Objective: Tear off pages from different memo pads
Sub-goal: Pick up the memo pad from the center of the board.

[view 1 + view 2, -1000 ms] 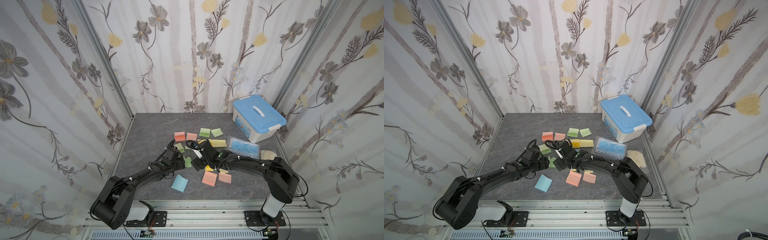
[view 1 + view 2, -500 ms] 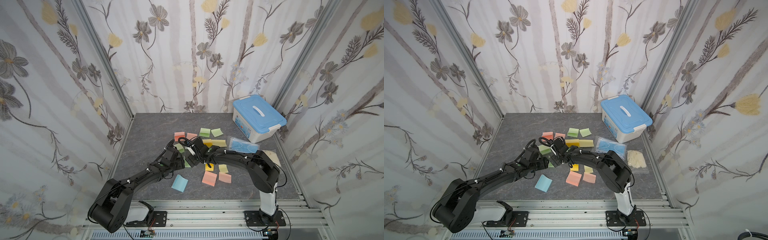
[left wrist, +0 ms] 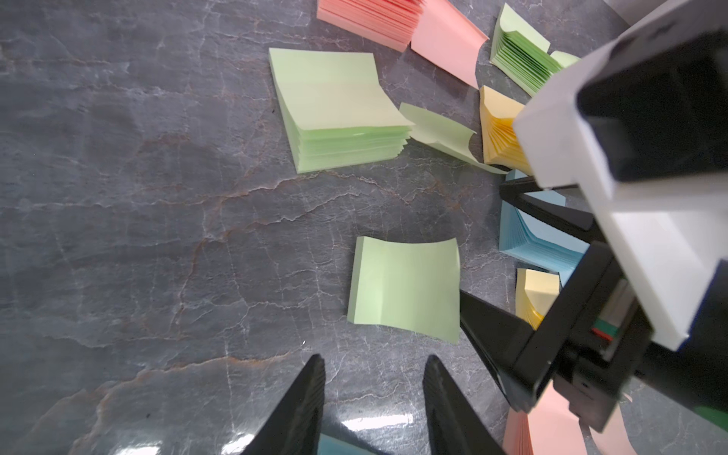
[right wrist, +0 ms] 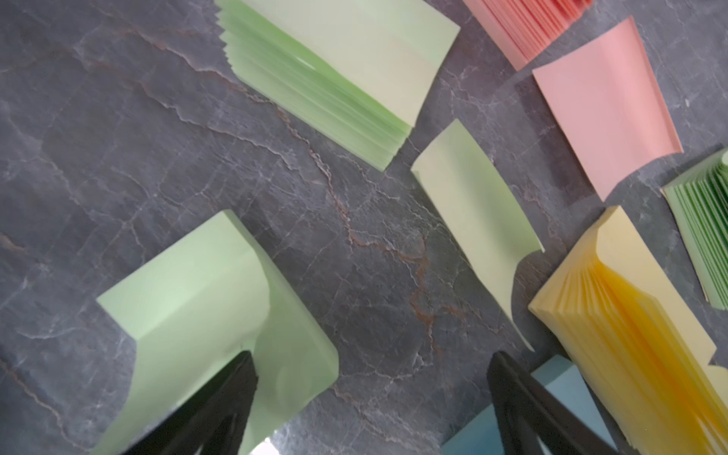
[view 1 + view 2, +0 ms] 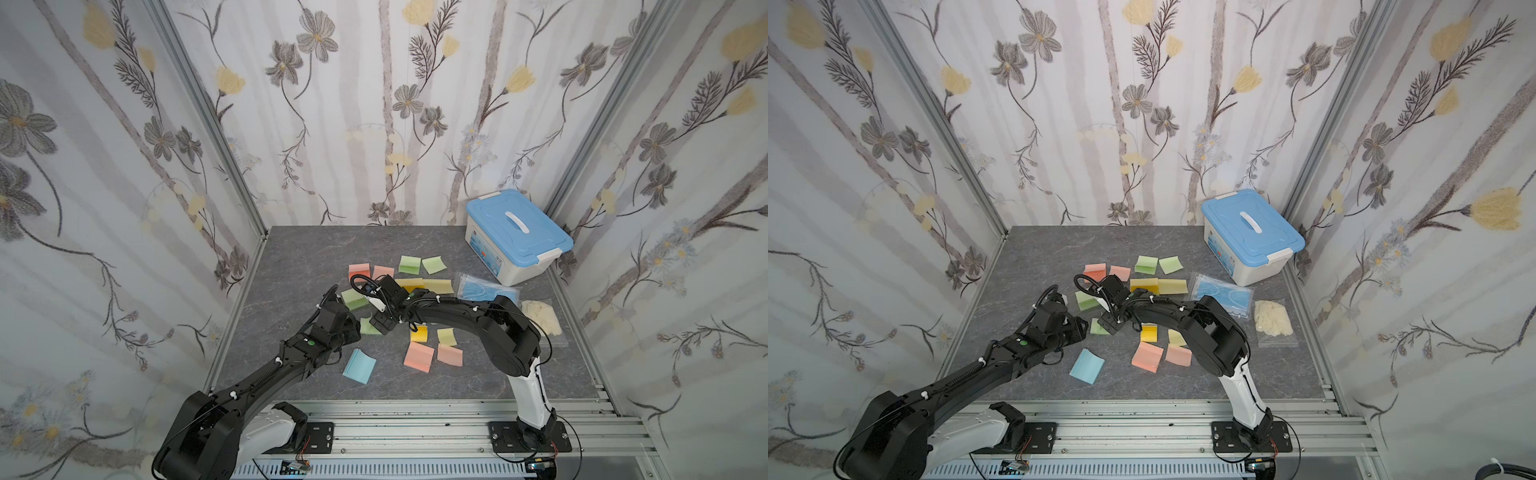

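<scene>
Flowered wallpaper [image 5: 374,124] on three sides and a grey marbled table [image 5: 299,266] in the middle, with the memo pads [image 5: 409,264] strewn around its centre. The one in play looks like the thin green pad [image 3: 405,287], lying flat near the middle of the table in both top views.

Going outward from it in a top view:
- a thick green pad [image 3: 338,114] is at 11 o'clock
- a small yellow pad [image 5: 419,333] is at 3
- a light blue pad [image 5: 359,365] is at 6

Two loose pages, one green [image 3: 441,134] and one salmon [image 3: 449,39], lie curled up toward 12.

The right gripper [image 4: 373,353] is spread wide and has hold of nothing. One finger is at the thin pad's corner, touching or nearly so, I can't tell. The other is over a second blue pad [image 3: 532,240]. The left gripper [image 3: 373,360] is roughly half open and also empty, hovering over bare table just beside the pad at about 8 o'clock.

Here's what I'd worry about:
- Nothing is pinning that pad down. If the right gripper pinches and pulls, I'd bet the whole pad comes up instead of one leaf – it's too thin to stay put by its own weight.
- With the jaws that wide, closing could drag in the blue pad too.
- The two grippers are very near each other, so a sloppy move to hold the pad down could knock them together or sweep the loose green page away.
</scene>
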Controlling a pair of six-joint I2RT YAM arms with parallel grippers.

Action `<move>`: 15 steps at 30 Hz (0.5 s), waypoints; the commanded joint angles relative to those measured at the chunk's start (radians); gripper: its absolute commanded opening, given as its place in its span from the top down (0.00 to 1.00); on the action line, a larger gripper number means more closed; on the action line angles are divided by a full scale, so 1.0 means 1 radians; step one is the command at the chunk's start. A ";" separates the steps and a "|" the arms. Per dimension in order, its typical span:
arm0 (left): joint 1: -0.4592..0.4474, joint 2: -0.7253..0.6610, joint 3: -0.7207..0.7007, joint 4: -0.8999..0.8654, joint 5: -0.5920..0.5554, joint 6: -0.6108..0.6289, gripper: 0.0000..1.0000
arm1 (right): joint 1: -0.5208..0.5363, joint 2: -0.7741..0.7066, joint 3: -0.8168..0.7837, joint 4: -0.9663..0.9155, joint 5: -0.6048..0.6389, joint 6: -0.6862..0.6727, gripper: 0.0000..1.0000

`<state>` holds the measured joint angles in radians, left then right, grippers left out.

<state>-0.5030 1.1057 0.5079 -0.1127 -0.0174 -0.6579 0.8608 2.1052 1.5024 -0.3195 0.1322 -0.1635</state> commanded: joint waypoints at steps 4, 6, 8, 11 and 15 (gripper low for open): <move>0.045 -0.103 -0.022 -0.100 -0.061 -0.051 0.57 | 0.000 0.019 0.031 -0.015 -0.145 -0.273 0.11; 0.070 -0.136 -0.037 -0.111 -0.048 -0.053 0.57 | 0.000 0.025 0.043 -0.015 -0.163 -0.327 0.14; 0.088 -0.156 -0.052 -0.116 -0.032 -0.054 0.57 | 0.001 0.035 0.058 -0.015 -0.168 -0.376 0.16; 0.105 -0.167 -0.071 -0.116 -0.011 -0.053 0.57 | 0.000 0.058 0.094 -0.017 -0.150 -0.419 0.16; 0.117 -0.171 -0.088 -0.109 0.010 -0.046 0.57 | 0.010 0.069 0.099 -0.011 -0.144 -0.546 0.14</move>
<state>-0.3923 0.9390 0.4259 -0.2146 -0.0227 -0.6926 0.8650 2.1693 1.5940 -0.3241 -0.0086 -0.5831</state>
